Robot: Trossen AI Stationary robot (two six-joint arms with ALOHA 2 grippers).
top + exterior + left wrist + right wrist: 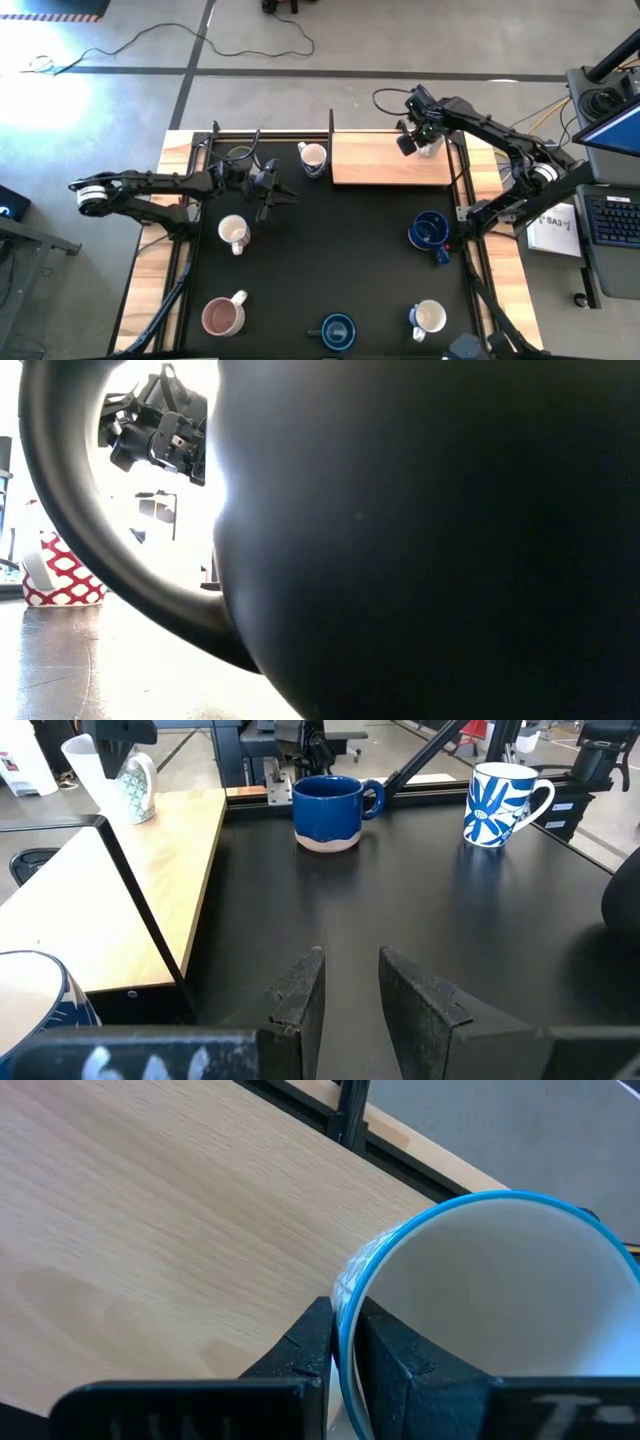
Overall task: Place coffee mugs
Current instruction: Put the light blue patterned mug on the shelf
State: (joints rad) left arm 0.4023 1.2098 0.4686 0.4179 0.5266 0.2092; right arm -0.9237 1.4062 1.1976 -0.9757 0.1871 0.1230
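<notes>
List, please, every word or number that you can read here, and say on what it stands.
"SA3": on the white sheet lying right of the table, in the high view; its smaller print is too small to read.
Nothing else can be read.

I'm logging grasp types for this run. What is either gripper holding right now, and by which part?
The right gripper pinches a white mug by its blue-edged rim, over the wooden board. The left gripper is open, holding nothing.
</notes>
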